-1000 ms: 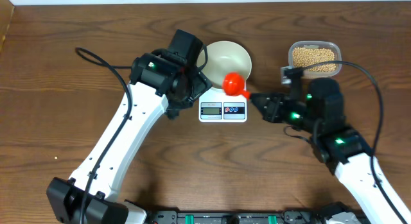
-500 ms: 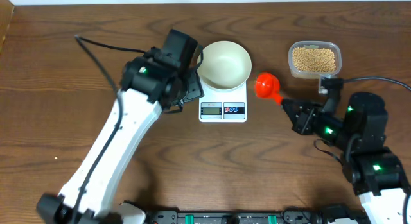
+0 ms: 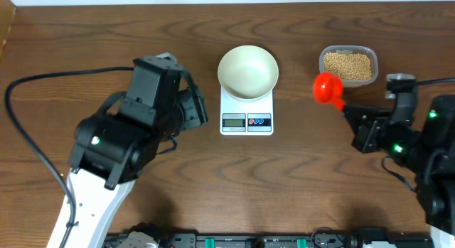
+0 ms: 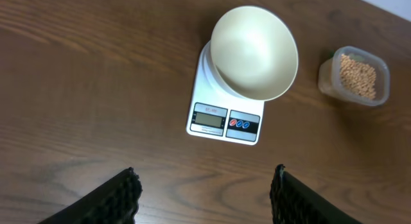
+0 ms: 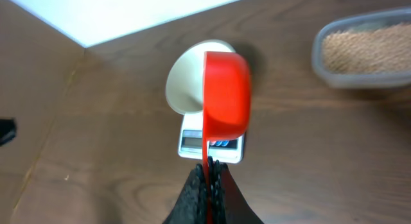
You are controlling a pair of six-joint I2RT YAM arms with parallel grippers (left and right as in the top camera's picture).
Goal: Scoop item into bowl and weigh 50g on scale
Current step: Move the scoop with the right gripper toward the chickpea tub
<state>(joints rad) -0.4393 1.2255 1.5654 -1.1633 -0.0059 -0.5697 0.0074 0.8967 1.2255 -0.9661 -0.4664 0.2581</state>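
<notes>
The white bowl (image 3: pixel 247 71) stands on the white scale (image 3: pixel 247 114) at the table's middle back; both also show in the left wrist view, the bowl (image 4: pixel 254 52) and the scale (image 4: pixel 225 119). I see no beans in the bowl. The tan beans (image 3: pixel 348 66) fill a clear tub at back right. My right gripper (image 3: pixel 353 120) is shut on the handle of a red scoop (image 3: pixel 328 89), held above the table just left of the tub; it shows in the right wrist view (image 5: pixel 225 99). My left gripper (image 4: pixel 204 185) is open and empty, left of the scale.
The clear plastic tub (image 3: pixel 324 57) sits at the back right and shows in the left wrist view (image 4: pixel 327 83). A white wall edge runs along the table's far side. Black cables trail from both arms.
My right gripper has carried the red scoop from over the scale rightward to beside the tub. My left arm has pulled back from the bowl upward and slightly to the left.
</notes>
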